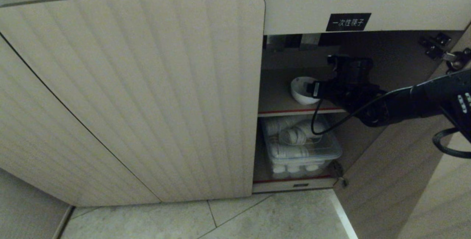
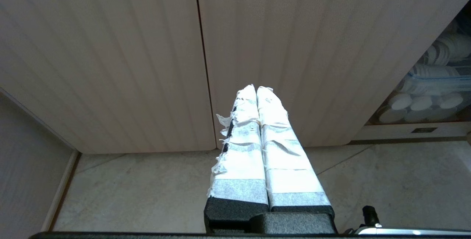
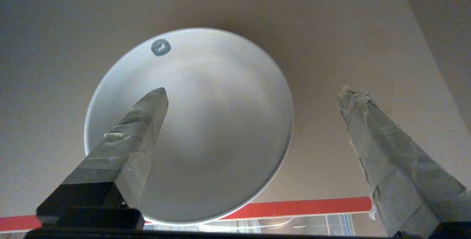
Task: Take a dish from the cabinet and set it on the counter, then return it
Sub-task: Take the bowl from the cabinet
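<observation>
Dish [image 3: 217,128]: small white bowl on the upper shelf [image 1: 279,101] of the cabinet [image 1: 147,95], near the red front edge; a small grey round mark sits on its inner wall at about 11 o'clock in the right wrist view.
Right gripper [image 3: 254,95]: reaches into the open compartment, fingers spread wide and grasping nothing; one taped finger [image 3: 140,128] hangs over the bowl, the other stands apart at 3 o'clock of it.
Left gripper [image 2: 256,92]: outside, taped fingers pressed together, facing the closed ribbed doors above the tiled floor [image 2: 147,191].
Lower shelf: clear plastic bin [image 1: 303,147] of stacked white cups, at 6 o'clock of the bowl.
Label [image 1: 348,22]: black with white characters, above the opening.
</observation>
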You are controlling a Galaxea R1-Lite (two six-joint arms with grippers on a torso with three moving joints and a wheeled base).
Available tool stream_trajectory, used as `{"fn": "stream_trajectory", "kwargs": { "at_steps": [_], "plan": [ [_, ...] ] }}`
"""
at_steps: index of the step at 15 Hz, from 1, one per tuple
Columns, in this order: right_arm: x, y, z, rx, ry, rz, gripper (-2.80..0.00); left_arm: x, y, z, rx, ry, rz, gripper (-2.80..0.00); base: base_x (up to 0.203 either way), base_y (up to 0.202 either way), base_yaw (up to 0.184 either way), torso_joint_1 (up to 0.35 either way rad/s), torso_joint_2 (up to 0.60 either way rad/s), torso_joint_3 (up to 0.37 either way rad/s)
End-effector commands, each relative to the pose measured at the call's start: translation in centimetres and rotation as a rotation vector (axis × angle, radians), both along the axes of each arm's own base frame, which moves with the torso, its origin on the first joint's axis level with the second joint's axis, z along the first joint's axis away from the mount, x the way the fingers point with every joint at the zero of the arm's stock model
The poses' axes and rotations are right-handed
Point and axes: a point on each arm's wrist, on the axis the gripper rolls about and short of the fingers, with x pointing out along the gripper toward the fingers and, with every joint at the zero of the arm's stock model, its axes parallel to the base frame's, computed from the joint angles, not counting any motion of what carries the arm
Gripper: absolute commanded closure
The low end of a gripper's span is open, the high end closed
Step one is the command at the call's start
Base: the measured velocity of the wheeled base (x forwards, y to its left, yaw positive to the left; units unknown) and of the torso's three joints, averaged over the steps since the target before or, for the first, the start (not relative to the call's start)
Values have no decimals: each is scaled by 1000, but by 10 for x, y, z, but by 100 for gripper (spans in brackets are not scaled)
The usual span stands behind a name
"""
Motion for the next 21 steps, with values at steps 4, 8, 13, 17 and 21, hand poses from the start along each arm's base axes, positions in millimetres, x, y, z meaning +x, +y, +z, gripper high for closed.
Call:
{"fn": "stream_trajectory", "kwargs": {
  "at_steps": [4, 8, 13, 17, 21],
  "plan": [
    [4, 1, -7, -7, 29, -2, -280, 0, 0, 0, -1, -1, 1, 0, 0, 0, 0, 0, 0, 0],
    [7, 2, -8, -9, 36, -2, -280, 0, 0, 0, -1, -2, 1, 0, 0, 0, 0, 0, 0, 0],
    [10, 3, -8, -11, 43, -1, -280, 0, 0, 0, -1, -2, 1, 0, 0, 0, 0, 0, 0, 0],
    [13, 4, -3, -14, 57, 1, -280, 0, 0, 0, -1, -2, 1, 0, 0, 0, 0, 0, 0, 0],
    [15, 5, -2, -18, 75, 6, -280, 0, 0, 0, -1, -2, 1, 0, 0, 0, 0, 0, 0, 0]
  ]
}}
